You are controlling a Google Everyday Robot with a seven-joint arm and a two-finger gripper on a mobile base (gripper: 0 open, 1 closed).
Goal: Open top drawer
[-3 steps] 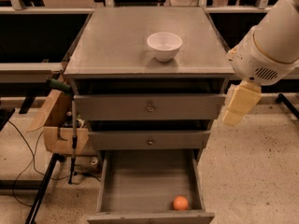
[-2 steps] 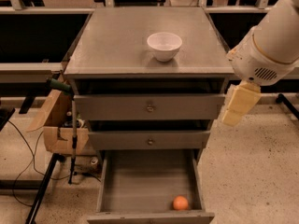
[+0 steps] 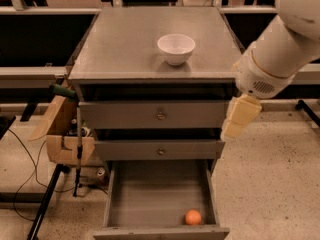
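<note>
The top drawer [image 3: 125, 115] is the wide grey front just under the cabinet top, with a small round knob [image 3: 160, 115] at its centre. It looks closed. My gripper [image 3: 234, 126] is cream-coloured, hangs from the white arm [image 3: 272, 59] and points down. It sits just off the right end of the top drawer front, level with it and well right of the knob. It holds nothing that I can see.
A white bowl [image 3: 176, 48] stands on the cabinet top [image 3: 125, 49]. The middle drawer [image 3: 125, 150] is closed. The bottom drawer [image 3: 155, 196] is pulled out with an orange ball [image 3: 193, 217] inside. A cardboard box [image 3: 60, 134] and a stand are on the left.
My arm and gripper have shifted left and slightly down, closer to the right side of the cabinet. The drawers, bowl and ball have not moved.
</note>
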